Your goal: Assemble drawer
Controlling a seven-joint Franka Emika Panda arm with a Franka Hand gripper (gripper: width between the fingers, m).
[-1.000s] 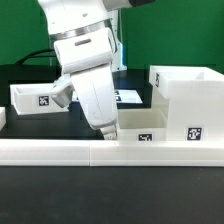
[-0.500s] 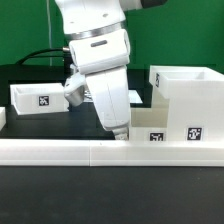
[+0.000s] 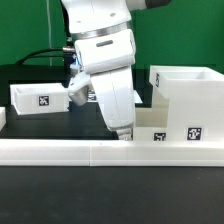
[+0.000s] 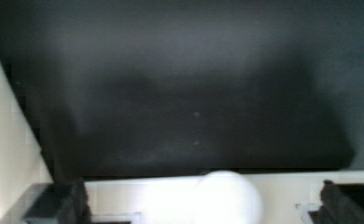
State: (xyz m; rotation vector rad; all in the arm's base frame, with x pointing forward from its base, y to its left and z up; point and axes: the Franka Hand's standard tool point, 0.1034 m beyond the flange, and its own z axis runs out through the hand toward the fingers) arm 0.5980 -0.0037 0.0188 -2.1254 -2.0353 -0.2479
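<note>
The drawer's tall open box (image 3: 188,92) stands at the exterior view's right. A shallow tray (image 3: 152,128) with a tag sits low against the box's near side. A second tagged tray (image 3: 38,97) lies apart at the left. My gripper (image 3: 124,132) points down at the near end of the first tray. In the wrist view the gripper (image 4: 200,207) is open, with dark fingers (image 4: 54,204) wide apart on either side of the tray's round white knob (image 4: 229,196). They are not touching it. The tray's white front (image 4: 143,192) fills the space between them.
The long low white border rail (image 3: 100,152) runs along the front, just before the gripper. It also shows in the wrist view as a pale wall (image 4: 5,120). The marker board (image 3: 130,96) lies behind the arm. A black table (image 4: 197,90) lies under everything.
The arm has moved to the exterior view's right, bringing the gripper to the end of the tray beside the box. That tray has slid right, further into the box. The other parts have not moved.
</note>
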